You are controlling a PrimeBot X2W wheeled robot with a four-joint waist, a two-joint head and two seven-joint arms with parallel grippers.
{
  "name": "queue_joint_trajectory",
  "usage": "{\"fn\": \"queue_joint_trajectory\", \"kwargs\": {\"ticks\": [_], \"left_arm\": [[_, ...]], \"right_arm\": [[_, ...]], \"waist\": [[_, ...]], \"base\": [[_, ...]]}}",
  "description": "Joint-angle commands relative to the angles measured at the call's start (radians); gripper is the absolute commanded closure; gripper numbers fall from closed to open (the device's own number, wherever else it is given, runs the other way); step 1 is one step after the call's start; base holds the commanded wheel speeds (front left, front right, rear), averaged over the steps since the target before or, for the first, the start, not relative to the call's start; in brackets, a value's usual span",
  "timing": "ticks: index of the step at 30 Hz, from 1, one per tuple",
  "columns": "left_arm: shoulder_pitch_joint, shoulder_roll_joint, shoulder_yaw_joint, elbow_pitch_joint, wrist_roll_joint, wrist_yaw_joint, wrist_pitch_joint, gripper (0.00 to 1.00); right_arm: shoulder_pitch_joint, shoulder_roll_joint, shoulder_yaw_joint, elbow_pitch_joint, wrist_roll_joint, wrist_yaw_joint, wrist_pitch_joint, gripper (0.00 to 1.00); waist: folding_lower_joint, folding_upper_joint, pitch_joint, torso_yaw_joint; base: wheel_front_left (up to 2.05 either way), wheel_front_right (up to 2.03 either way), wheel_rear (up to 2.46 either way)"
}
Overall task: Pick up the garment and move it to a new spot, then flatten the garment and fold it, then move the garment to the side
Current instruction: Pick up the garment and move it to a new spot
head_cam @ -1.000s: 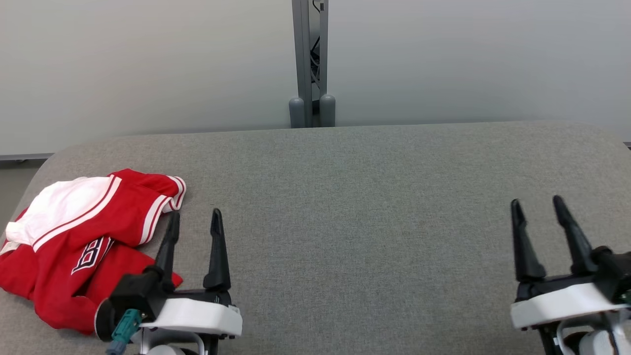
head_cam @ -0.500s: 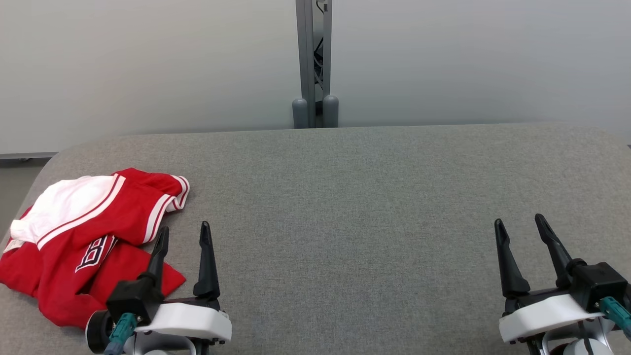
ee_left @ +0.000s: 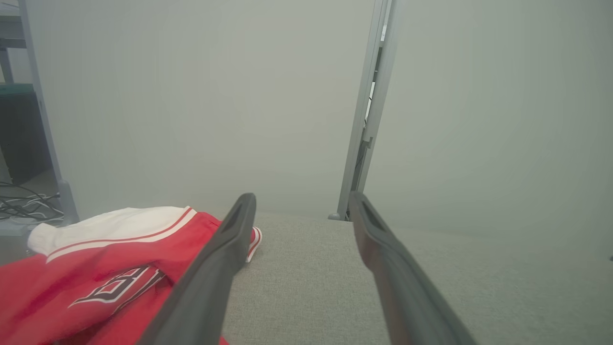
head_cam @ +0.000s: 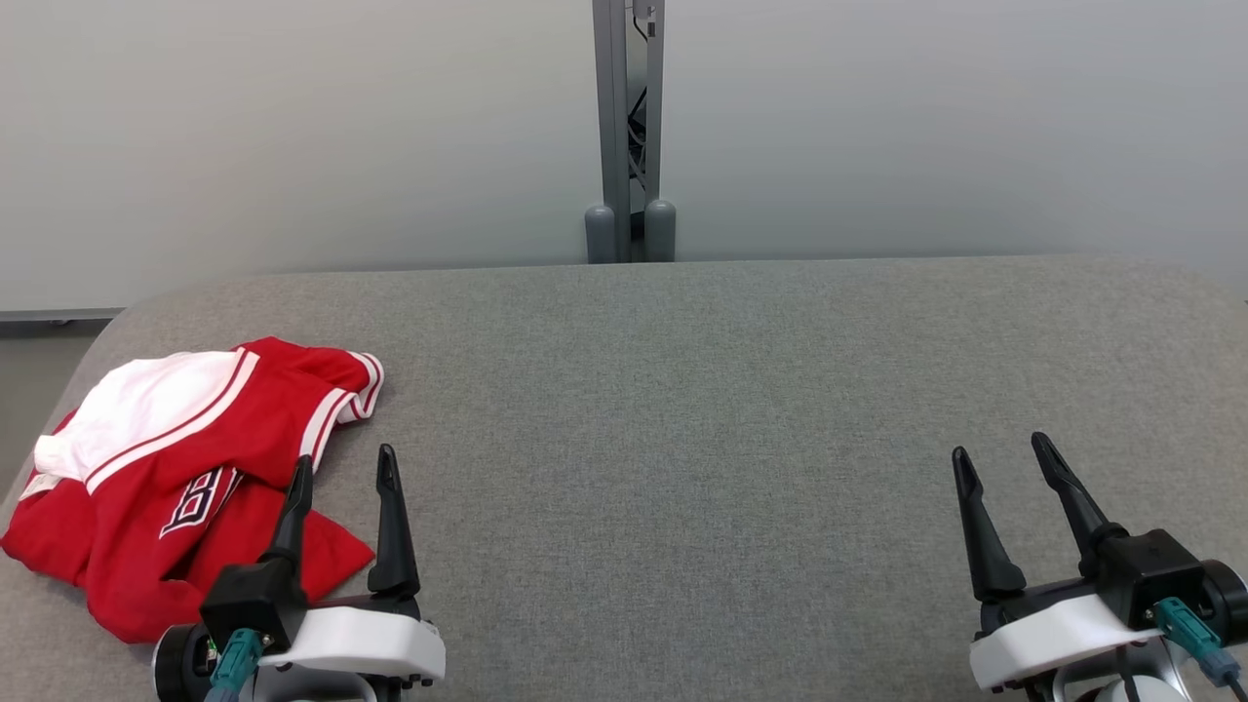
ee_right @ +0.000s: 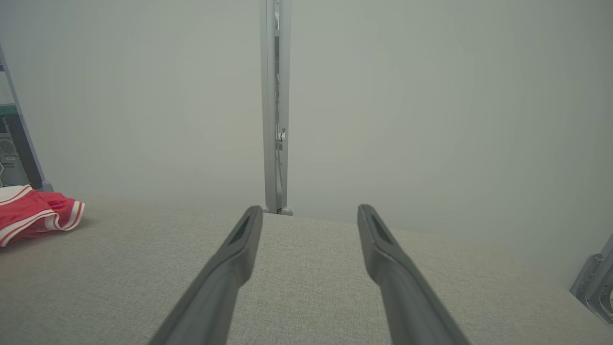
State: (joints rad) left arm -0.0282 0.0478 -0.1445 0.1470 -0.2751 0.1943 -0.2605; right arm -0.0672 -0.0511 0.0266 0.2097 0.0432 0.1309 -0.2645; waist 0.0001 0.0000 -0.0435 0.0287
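Note:
A red and white garment [head_cam: 175, 468] with dark lettering lies crumpled at the left end of the grey table [head_cam: 682, 390]. My left gripper [head_cam: 344, 463] hovers open just right of the garment's near edge, nothing between its fingers. In the left wrist view the garment [ee_left: 96, 268] lies left of the open left gripper [ee_left: 301, 201]. My right gripper [head_cam: 1004, 453] stands open over bare table at the lower right. The right wrist view has the open right gripper [ee_right: 310, 211] above the cloth surface, with the garment [ee_right: 33, 211] far to the left.
A grey metal post [head_cam: 630, 127] with two rounded feet stands behind the table's far edge against a pale wall. The table's left end curves off close to the garment. A rack and cables [ee_left: 24, 201] stand beyond the left end.
Both grippers have drawn back toward the bottom of the head view, still open. The head camera shifted slightly, so the scene slid right and down. The garment lies as before.

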Motion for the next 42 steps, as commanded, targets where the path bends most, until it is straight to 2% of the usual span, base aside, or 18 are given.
{"fn": "queue_joint_trajectory", "kwargs": {"ticks": [1,7,13,23,28,33,36,42], "left_arm": [[0.0,0.005,-0.001,0.002,-0.003,-0.008,-0.005,0.0],[-0.008,0.005,0.004,0.006,-0.006,-0.013,-0.004,0.0],[-0.008,0.005,0.015,0.001,0.005,-0.016,-0.004,0.0],[-0.008,0.005,0.032,-0.019,0.024,-0.016,-0.004,0.0],[0.011,0.005,0.042,-0.032,0.039,-0.024,-0.004,0.0],[0.024,0.005,0.056,-0.036,0.042,-0.025,-0.004,0.0],[0.032,0.005,0.064,-0.037,0.045,-0.033,-0.004,0.0],[0.039,0.004,0.088,-0.069,0.026,-0.033,-0.004,0.0]], "right_arm": [[0.004,-0.004,-0.003,-0.002,-0.005,0.0,-0.003,0.0],[0.013,-0.005,-0.005,-0.003,-0.006,0.0,-0.003,0.0],[0.016,-0.006,0.009,-0.009,0.007,0.0,-0.003,0.0],[0.029,-0.014,0.053,-0.028,0.027,0.0,-0.003,0.0],[0.033,-0.018,0.064,-0.035,0.035,0.0,-0.003,0.0],[0.033,-0.015,0.083,-0.055,0.041,0.0,-0.003,0.0],[0.03,-0.02,0.113,-0.064,0.041,0.0,-0.003,0.0],[0.004,-0.032,0.167,-0.072,0.058,0.0,-0.003,0.0]], "waist": [[-0.0001,0.0,0.0,0.003],[-0.0001,0.0,0.002,0.037],[-0.0001,0.0,0.006,0.1],[-0.0001,0.0,0.013,0.235],[-0.0001,0.0,0.005,0.336],[-0.0001,0.0,-0.006,0.408],[-0.0001,0.0,-0.01,0.438],[-0.0001,0.0,0.002,0.451]], "base": [[0.0,0.0,0.0],[0.0,0.0,0.0],[0.0,0.0,0.0],[0.0,0.0,0.0],[0.0,0.0,0.0],[0.0,0.0,0.0],[0.0,0.0,0.0],[0.0,0.0,0.0]]}}
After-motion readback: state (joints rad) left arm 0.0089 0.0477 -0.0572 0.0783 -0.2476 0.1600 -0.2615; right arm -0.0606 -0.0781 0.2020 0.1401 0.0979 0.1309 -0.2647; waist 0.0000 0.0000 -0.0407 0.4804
